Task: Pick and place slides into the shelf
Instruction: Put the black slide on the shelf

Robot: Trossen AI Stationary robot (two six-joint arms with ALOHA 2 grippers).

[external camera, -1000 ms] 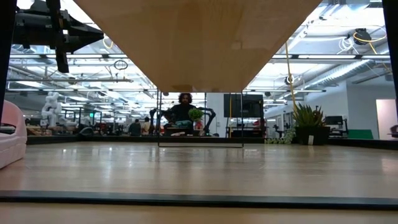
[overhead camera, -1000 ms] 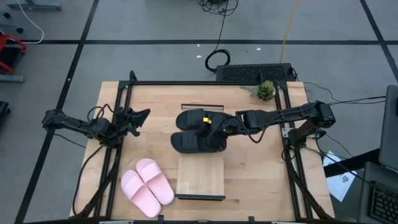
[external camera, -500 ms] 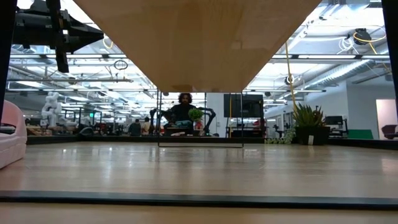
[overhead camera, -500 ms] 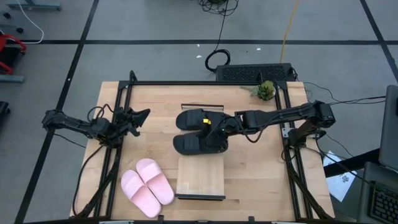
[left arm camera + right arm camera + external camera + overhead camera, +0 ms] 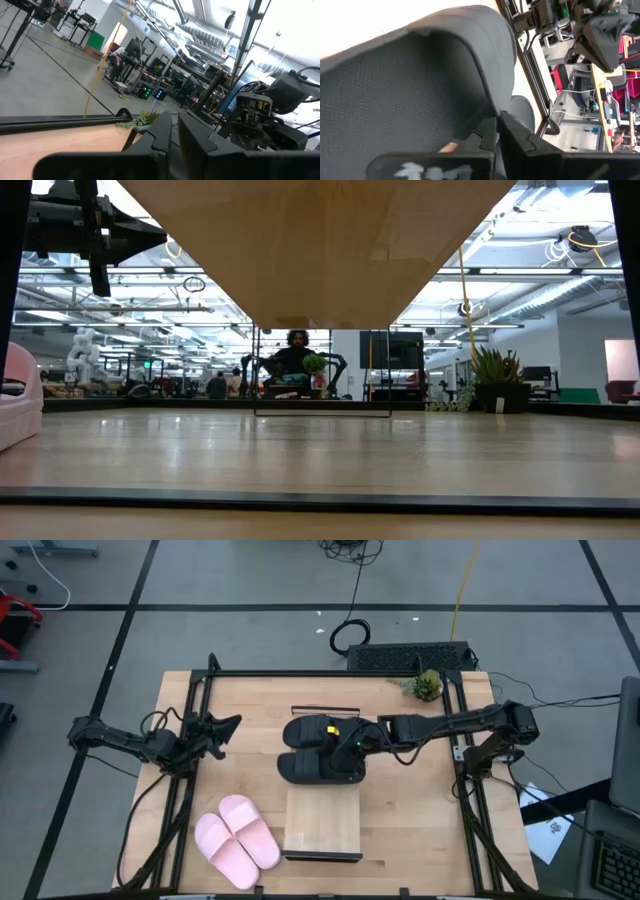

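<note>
Nudged slightly, the black slide (image 5: 320, 768) is pinched in the right gripper (image 5: 352, 747); left gripper (image 5: 226, 727) fingers nearly together, empty.

Right gripper (image 5: 348, 747) is pinching a black slide (image 5: 318, 767) on the shelf's (image 5: 322, 825) far end, pink pair (image 5: 236, 839) sits near-left, left gripper (image 5: 222, 729) hangs out at far left.

Grey floor (image 5: 250, 580) with dark lines; small potted plant (image 5: 427, 685) (table corner)
</note>
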